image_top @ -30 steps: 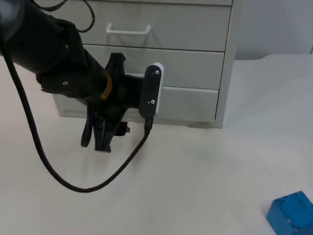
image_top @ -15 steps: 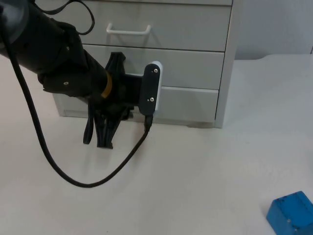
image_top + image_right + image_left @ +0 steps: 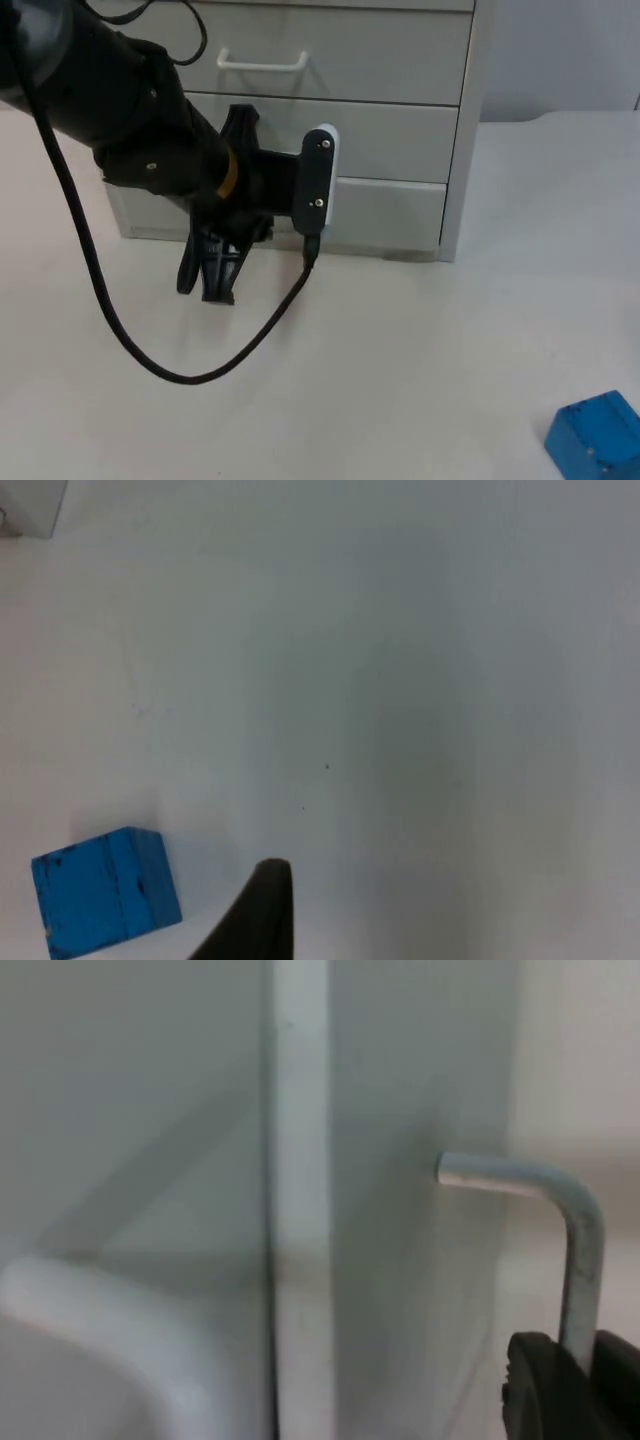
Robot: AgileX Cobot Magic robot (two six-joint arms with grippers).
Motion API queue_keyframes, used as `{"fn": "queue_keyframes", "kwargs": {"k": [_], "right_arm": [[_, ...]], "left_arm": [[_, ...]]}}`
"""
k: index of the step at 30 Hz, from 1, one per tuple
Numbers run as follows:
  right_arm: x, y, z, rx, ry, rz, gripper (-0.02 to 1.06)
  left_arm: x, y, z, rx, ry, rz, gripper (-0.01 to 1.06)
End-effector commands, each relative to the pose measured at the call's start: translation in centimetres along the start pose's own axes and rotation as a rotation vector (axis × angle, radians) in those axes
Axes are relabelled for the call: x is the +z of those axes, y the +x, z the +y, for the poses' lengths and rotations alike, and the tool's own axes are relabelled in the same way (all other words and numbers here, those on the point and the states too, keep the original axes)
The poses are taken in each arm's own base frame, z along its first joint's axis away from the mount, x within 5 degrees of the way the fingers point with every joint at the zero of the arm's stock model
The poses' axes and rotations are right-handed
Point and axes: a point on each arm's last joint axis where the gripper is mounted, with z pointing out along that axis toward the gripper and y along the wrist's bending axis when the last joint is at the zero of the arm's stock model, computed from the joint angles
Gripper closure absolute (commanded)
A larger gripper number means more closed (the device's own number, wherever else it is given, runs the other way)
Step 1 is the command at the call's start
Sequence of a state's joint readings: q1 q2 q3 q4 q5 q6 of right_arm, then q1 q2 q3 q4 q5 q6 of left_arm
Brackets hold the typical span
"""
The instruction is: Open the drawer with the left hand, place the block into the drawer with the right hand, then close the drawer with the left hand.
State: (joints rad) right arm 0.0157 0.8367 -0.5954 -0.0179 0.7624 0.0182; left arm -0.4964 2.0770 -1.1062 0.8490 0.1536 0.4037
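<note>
Top view: white table (image 3: 420,380) carries a pale grey drawer cabinet (image 3: 340,120) at the back, standing against the grey wall (image 3: 560,55). Cabinet has stacked drawers, all fronts flush, none pulled out; the upper drawer (image 3: 330,60) has a white bar handle (image 3: 262,64), the bottom drawer (image 3: 385,212) sits just above the table. Left arm (image 3: 110,110) comes in from the upper left, big and black, crossing in front of the cabinet's left half and hiding the middle and bottom drawer fronts there. Left claw (image 3: 210,270) hangs low in front of the bottom drawer, fingers pointing down toward the table, tips close together; cannot tell from here if they grip anything. Blue block (image 3: 596,434) sits on the table near the right front, well apart from the cabinet and the left claw, nothing touching it. Left wrist view: close on a grey drawer front (image 3: 150,1110) with a bent metal handle (image 3: 560,1230), one end meeting the front; a black fingertip (image 3: 560,1390) sits right at the handle's bar, touching or just in front of it, cannot tell which; grip state not clear. Right wrist view: bare table (image 3: 400,680), blue block (image 3: 105,888) lying near one dark fingertip (image 3: 262,915) of the right claw, apart from it; right arm waits, claw state cannot tell.
</note>
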Motion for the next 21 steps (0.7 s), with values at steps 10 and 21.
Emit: {"fn": "queue_keyframes", "kwargs": {"k": [10, 21], "right_arm": [[-0.2, -0.2, -0.1, -0.003, 0.003, -0.020, 0.01], [-0.2, -0.2, -0.1, -0.003, 0.003, -0.020, 0.01]], "left_arm": [[-4.9, -1.7, -10.6, 0.034, 0.261, 0.115, 1.05], [-6.7, -1.5, -13.0, 0.064, 0.301, 0.113, 1.05]]}}
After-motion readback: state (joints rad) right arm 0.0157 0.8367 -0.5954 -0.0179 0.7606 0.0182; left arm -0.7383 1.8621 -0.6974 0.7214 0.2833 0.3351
